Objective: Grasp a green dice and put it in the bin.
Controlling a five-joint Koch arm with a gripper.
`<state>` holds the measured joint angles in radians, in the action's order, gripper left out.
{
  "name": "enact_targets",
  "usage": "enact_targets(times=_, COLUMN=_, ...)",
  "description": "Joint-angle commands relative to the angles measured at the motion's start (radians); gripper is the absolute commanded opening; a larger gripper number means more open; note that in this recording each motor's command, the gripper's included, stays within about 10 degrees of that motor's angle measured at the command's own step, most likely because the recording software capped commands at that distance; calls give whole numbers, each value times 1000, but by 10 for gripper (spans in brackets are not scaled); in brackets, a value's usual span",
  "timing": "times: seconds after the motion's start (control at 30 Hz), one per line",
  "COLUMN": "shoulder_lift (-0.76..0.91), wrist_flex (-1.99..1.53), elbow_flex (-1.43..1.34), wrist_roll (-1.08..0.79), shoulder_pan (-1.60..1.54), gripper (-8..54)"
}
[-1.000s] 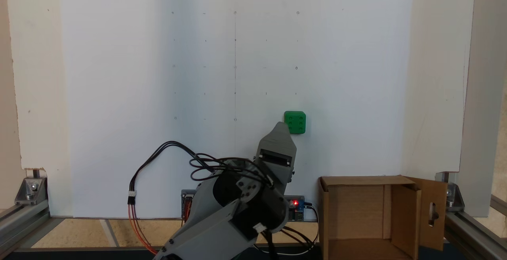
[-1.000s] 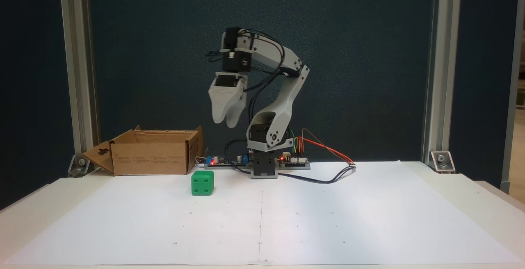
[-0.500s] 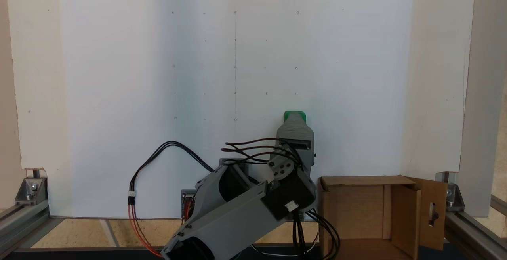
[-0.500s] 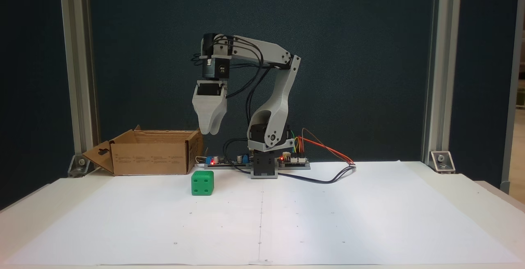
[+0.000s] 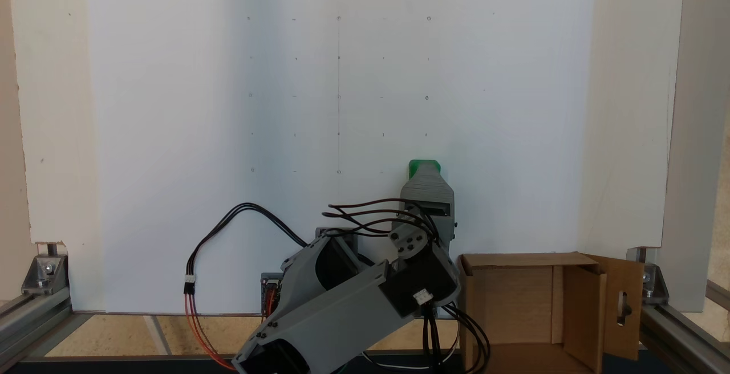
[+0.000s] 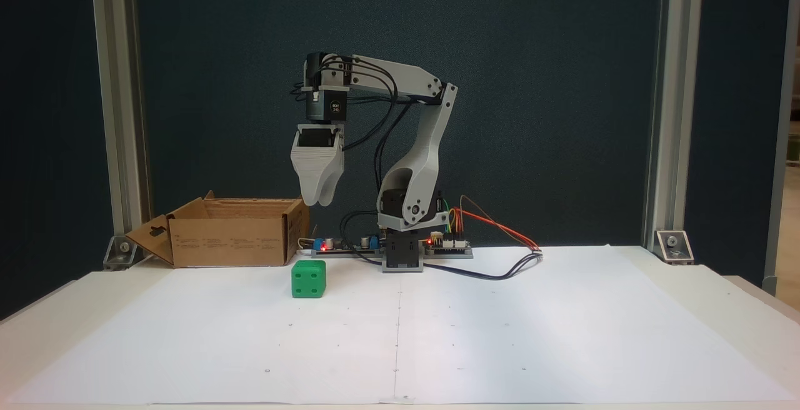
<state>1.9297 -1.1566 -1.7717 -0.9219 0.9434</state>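
Observation:
The green dice (image 6: 309,279) sits on the white paper sheet, just in front of the bin's right corner in a fixed view. The other fixed view shows a thin green strip of the dice (image 5: 424,164) past the gripper's tip. My gripper (image 6: 317,201) hangs pointing straight down, well above the dice and clear of it. Its two fingers stand apart and hold nothing. In a fixed view the gripper (image 5: 425,172) covers most of the dice. The bin (image 6: 228,241) is an open brown cardboard box; its slotted flap (image 5: 623,305) hangs outward.
The arm's base and circuit boards (image 6: 400,249) stand at the table's back edge beside the bin. Cables (image 6: 500,272) trail onto the white paper sheet (image 6: 500,335). Aluminium frame posts (image 6: 119,116) rise at both sides.
From a second ago the arm swung toward the bin side and stretched out, bringing the gripper over the dice. In the last half second it hardly moved.

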Motion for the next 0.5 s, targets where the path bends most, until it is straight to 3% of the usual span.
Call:
enact_targets(times=0.0, shoulder_lift=-18, wrist_flex=0, elbow_flex=40, wrist_roll=-77, shoulder_pan=-6, gripper=455)
enact_targets(times=0.47, shoulder_lift=-143, wrist_flex=63, elbow_flex=-31, wrist_roll=-44, shoulder_pan=-6, gripper=451)
